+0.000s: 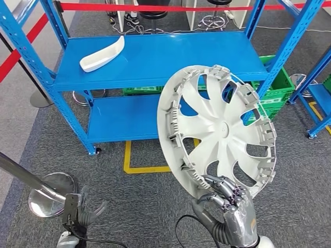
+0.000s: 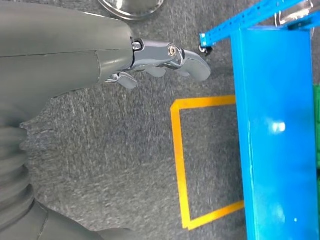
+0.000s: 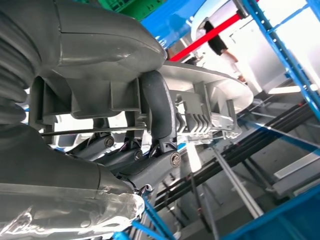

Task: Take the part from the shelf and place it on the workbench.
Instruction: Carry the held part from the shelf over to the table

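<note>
Removal from the shelf (image 1: 156,59) was judged done: the wheel cover (image 1: 219,129) was gripped at its lower rim by the right hand (image 1: 230,206), the left hand (image 1: 84,212) was held loosely open and empty, and placement on the workbench was left.

The part is a silver-grey plastic wheel cover (image 1: 217,129), round, with curved spokes sweeping out from a small hub and open slots between them. Clip tabs and ribs stand along its rim, so its inner face is turned toward the head camera. It is held off the shelf (image 1: 156,59), tilted nearly upright in the air, gripped at its lower rim by the right hand (image 1: 230,209).
</note>
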Action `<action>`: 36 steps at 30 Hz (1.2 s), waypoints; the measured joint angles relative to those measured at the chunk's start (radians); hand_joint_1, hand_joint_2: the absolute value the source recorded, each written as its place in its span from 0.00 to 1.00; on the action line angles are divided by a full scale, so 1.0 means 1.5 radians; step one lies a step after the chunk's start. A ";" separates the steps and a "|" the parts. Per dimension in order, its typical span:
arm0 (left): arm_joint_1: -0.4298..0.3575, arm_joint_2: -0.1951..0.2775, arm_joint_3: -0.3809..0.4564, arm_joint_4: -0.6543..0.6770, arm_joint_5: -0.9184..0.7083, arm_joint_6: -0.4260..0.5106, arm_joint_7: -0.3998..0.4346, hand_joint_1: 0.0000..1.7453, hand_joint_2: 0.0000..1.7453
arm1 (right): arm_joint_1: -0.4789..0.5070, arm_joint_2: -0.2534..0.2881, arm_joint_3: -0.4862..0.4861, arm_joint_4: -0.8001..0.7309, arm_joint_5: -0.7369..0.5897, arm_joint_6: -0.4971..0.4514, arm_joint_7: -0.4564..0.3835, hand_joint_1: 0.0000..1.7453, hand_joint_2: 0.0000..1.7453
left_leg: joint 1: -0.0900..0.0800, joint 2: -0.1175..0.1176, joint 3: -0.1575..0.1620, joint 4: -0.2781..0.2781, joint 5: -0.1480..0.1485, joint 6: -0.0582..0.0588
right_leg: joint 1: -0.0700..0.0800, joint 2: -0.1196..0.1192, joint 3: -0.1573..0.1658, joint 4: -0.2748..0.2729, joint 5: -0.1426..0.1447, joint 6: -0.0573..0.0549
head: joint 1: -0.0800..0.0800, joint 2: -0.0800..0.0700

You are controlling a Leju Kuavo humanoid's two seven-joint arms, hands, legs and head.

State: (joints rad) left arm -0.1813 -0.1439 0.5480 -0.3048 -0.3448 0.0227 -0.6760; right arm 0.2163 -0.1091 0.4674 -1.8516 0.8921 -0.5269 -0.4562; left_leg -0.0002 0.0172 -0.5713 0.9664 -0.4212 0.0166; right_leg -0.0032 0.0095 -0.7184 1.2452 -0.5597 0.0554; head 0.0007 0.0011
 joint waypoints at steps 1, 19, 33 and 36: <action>-0.001 0.000 0.000 0.001 -0.002 -0.003 0.000 0.00 1.00 | 0.001 0.000 -0.001 0.000 -0.004 -0.003 -0.001 1.00 1.00 | -0.001 0.005 -0.006 0.000 0.005 0.000 | 0.000 0.000 0.001 0.027 -0.006 0.001 | 0.000 0.000; -0.008 -0.006 -0.028 0.003 -0.030 -0.007 0.000 0.00 1.00 | 0.024 0.008 -0.005 -0.002 -0.053 -0.008 -0.008 1.00 1.00 | 0.001 -0.013 -0.048 0.140 -0.055 -0.033 | 0.003 0.036 0.092 -0.174 0.098 -0.035 | 0.000 0.000; -0.006 -0.003 -0.027 0.006 -0.028 -0.022 0.000 0.00 1.00 | 0.031 0.011 -0.012 -0.003 -0.064 -0.007 -0.011 1.00 1.00 | 0.005 0.019 0.015 0.000 -0.011 -0.004 | -0.001 -0.003 0.002 0.022 0.016 0.004 | 0.008 0.000; -0.008 -0.004 -0.027 0.006 -0.027 -0.020 0.000 0.00 1.00 | 0.030 0.011 -0.012 -0.004 -0.064 -0.006 -0.011 1.00 1.00 | 0.002 0.040 0.014 0.002 -0.009 -0.010 | 0.000 -0.035 0.091 -0.116 0.063 0.001 | 0.008 0.000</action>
State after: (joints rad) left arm -0.1939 -0.1496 0.5072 -0.2956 -0.3852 -0.0068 -0.6756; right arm 0.2616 -0.0926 0.4496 -1.8570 0.7958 -0.5363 -0.4728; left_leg 0.0035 0.0776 -0.5498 0.9686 -0.4341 0.0014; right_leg -0.0035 -0.0432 -0.5820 1.0709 -0.4646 0.0573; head 0.0122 0.0011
